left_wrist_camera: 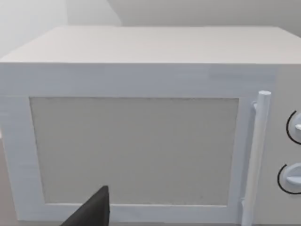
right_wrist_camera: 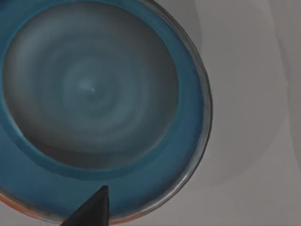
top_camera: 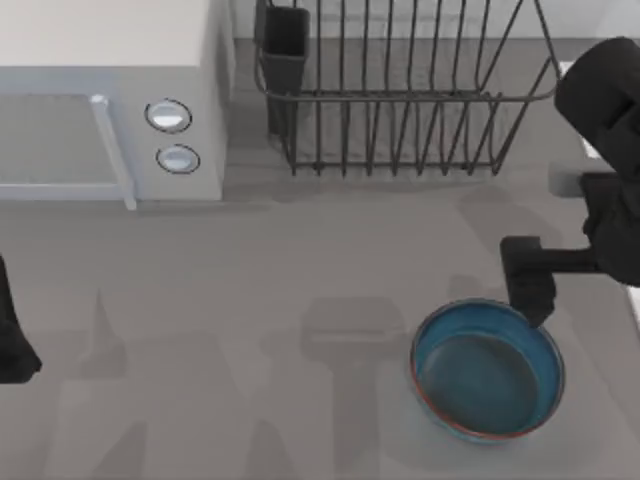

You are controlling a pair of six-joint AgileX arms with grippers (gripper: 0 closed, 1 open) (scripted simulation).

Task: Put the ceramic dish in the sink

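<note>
Dark fingertip poking into the right wrist view, close over the blue inner wall of the ceramic dish. Right gripper poised at the dish's far rim, reaching in from the table's right side on a bent black arm; whether spread or pressed together, cannot tell. Dish resting on the grey table at front right, reddish rim partly cut off in the wrist view. Behind it, dark wire rack, top cropped. No readable writing anywhere. White microwave at back left, two unlabelled round knobs. Left gripper parked at the table's left edge, mostly out of frame, facing the microwave door.
</note>
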